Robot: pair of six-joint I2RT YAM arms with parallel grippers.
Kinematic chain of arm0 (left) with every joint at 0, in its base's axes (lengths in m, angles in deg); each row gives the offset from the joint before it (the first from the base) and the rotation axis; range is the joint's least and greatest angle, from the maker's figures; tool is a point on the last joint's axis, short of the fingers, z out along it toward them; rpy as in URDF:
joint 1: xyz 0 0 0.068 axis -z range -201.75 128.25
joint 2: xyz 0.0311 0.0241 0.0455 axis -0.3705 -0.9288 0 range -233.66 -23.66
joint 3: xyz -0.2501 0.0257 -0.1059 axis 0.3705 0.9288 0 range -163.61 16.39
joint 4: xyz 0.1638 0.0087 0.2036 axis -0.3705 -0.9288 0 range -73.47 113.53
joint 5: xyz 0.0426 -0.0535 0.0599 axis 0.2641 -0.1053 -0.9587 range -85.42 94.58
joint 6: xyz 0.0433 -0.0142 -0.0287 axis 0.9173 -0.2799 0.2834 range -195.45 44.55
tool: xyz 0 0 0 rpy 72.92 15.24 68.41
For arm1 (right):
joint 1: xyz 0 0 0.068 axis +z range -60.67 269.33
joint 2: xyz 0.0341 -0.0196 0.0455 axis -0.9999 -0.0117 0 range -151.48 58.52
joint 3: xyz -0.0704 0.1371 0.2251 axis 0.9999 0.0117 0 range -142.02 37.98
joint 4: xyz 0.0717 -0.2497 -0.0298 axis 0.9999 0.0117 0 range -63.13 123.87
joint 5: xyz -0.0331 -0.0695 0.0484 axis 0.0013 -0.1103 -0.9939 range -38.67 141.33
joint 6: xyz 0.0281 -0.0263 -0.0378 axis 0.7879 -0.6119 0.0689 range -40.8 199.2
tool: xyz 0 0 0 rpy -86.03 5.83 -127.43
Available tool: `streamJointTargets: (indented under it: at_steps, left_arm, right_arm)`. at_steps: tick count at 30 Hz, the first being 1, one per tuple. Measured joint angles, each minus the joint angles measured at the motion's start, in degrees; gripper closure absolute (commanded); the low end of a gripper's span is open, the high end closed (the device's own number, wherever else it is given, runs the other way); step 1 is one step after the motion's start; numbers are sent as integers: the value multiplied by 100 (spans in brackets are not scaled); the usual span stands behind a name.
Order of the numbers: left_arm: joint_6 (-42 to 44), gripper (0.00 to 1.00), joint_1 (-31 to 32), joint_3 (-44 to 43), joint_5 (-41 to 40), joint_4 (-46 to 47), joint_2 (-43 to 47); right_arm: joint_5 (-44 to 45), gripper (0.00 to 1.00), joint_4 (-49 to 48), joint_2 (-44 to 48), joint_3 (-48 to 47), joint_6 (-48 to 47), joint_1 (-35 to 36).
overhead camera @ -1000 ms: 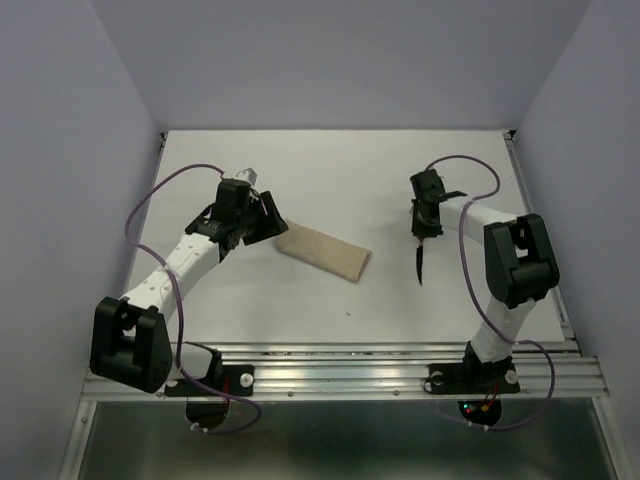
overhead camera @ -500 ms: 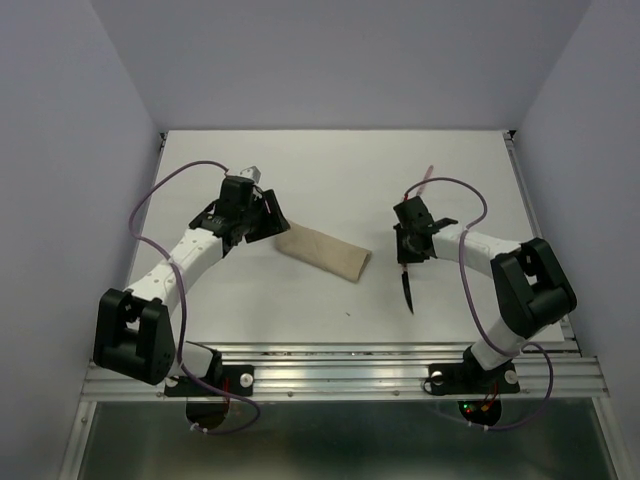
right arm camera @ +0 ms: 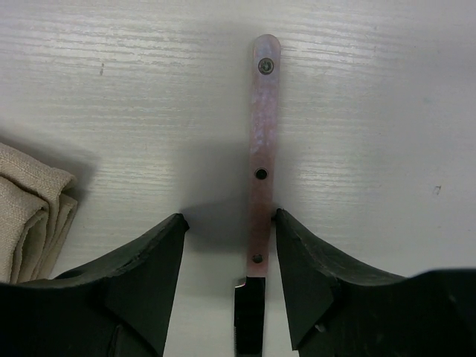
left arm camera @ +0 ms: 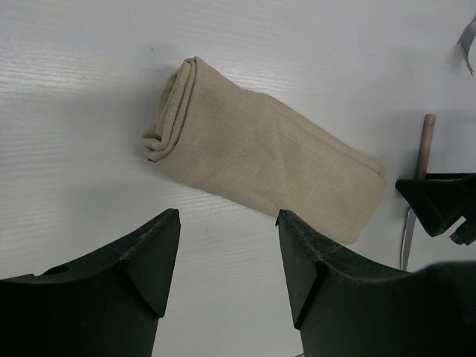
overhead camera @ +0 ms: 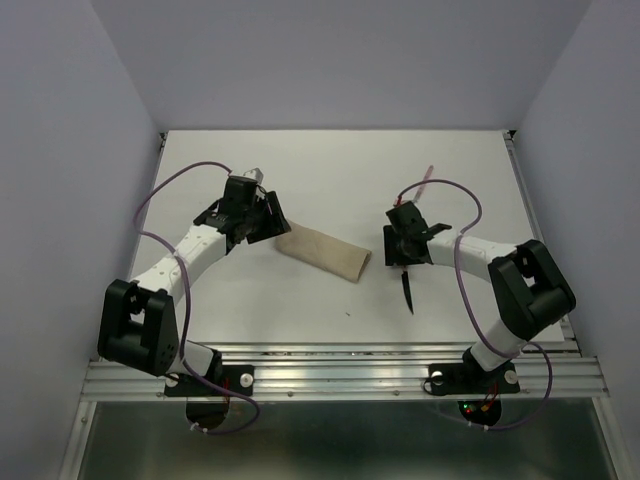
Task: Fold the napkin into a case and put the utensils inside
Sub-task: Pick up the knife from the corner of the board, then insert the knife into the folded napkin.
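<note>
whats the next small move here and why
Probably lower the left gripper onto the layered end of the case and pinch up its top layer to make an opening. The case lies flat and shut, the knife lies outside it between the open fingers of the right gripper, and the left gripper hangs open and empty beside the case.

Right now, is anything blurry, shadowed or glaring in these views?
Top view: even soft light, no glare; the knife is tiny and dark. Left wrist view: the case is sharp, weave visible; a silvery smear at the top right edge is blurred. Right wrist view: the knife handle is crisp, with a soft shadow on its left; the right hand shows as near-black.
</note>
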Motion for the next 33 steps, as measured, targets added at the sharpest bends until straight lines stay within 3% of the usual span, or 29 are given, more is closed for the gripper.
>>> streamJointTargets:
  at_steps: [4, 8, 11, 12, 15, 24, 33]
  left_arm:
    - [26, 34, 0, -24, 0, 2, -52]
    - [44, 34, 2, -24, -2, 4, -55]
    - [44, 35, 2, -24, -4, 7, -68]
    - [42, 35, 4, -26, -4, 7, -85]
    - [15, 36, 7, -37, -2, 4, -216]
    - [-92, 37, 50, -214, -11, 0, -778]
    - [-282, 40, 50, -992, -140, 61, -1812]
  right_arm:
    - [28, 45, 2, -37, -42, 111, 31]
    - [46, 54, 9, -35, -42, 229, 57]
    - [42, 72, 9, -22, -31, 254, 57]
    - [44, 84, 0, -13, -22, 262, 57]
    - [48, 99, -11, 24, 9, 249, 57]
    - [92, 99, 313, 334, -42, -260, 68]
    - [214, 99, 1099, 155, -1786, -1390, 927]
